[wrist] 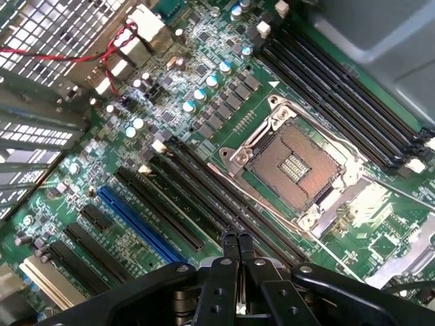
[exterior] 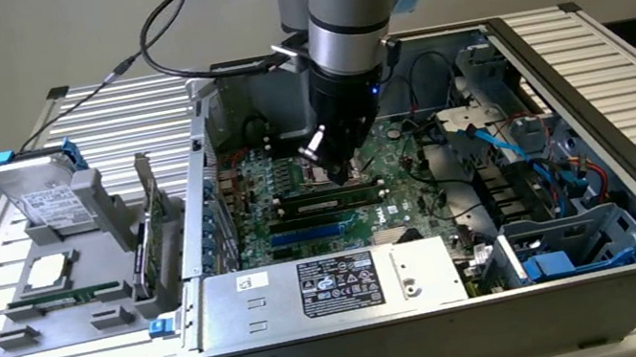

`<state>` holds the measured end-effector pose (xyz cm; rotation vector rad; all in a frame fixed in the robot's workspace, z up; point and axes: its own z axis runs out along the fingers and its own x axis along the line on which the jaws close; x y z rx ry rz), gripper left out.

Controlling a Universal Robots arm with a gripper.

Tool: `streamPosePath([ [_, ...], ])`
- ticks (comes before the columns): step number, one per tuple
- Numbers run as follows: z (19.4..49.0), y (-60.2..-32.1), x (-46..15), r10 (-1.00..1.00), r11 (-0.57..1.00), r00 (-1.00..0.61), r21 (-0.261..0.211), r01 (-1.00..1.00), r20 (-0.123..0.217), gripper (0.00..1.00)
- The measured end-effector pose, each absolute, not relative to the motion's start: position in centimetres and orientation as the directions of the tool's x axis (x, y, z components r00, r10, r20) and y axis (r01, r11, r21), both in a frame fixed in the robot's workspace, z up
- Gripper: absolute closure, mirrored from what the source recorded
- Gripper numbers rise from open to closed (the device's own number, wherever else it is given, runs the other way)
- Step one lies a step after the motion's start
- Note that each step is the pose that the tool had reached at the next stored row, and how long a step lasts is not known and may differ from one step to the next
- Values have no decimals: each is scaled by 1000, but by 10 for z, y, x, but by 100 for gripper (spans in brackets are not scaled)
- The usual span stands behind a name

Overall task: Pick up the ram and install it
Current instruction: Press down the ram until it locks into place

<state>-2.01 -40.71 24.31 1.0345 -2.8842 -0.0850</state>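
In the exterior view a long, narrow green stick with dark chips, the ram (exterior: pixel 325 202), stands on edge in a black slot on the motherboard (exterior: pixel 302 239) inside the open computer case. My gripper (exterior: pixel 341 175) hangs straight down over the ram's middle, its tips at or just above the top edge. In the wrist view my gripper (wrist: pixel 238 239) is shut, its two thin fingers (wrist: pixel 230 252) pressed together with nothing visible between them. The tips sit over the row of long black slots (wrist: pixel 183 204) beside the empty CPU socket (wrist: pixel 292 166). The ram is only partly hidden beneath them there.
The silver power supply (exterior: pixel 336 287) fills the case's front. Blue and red cables (exterior: pixel 548 159) and a drive cage (exterior: pixel 563 254) lie at the exterior view's right. A grey fixture (exterior: pixel 63 279) at the left holds a hard drive (exterior: pixel 36 192), an expansion card (exterior: pixel 151 226) and a narrow green strip (exterior: pixel 67 298).
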Motion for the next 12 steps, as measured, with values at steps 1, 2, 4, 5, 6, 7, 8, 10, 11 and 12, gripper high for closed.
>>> streamPosePath([
  [1,243,-407,-20,-624,781,-779,78,-620,53,90],
  [2,243,-407,-20,-612,790,-789,78,-608,53,90],
  [4,243,-407,-20,-589,808,-806,78,-585,53,90],
  [5,243,-407,-20,-577,816,-815,78,-573,53,90],
  [6,243,-407,-20,-565,824,-823,78,-561,53,90],
  [7,243,-407,-20,-553,833,-832,78,-549,53,90],
  [8,243,-407,-20,-541,840,-840,78,-536,53,90],
  [10,243,-407,-20,-516,856,-855,78,-512,53,90],
  [11,243,-407,-20,-504,863,-862,78,-499,53,90],
  [12,243,-407,-20,-491,870,-869,78,-487,53,90],
])
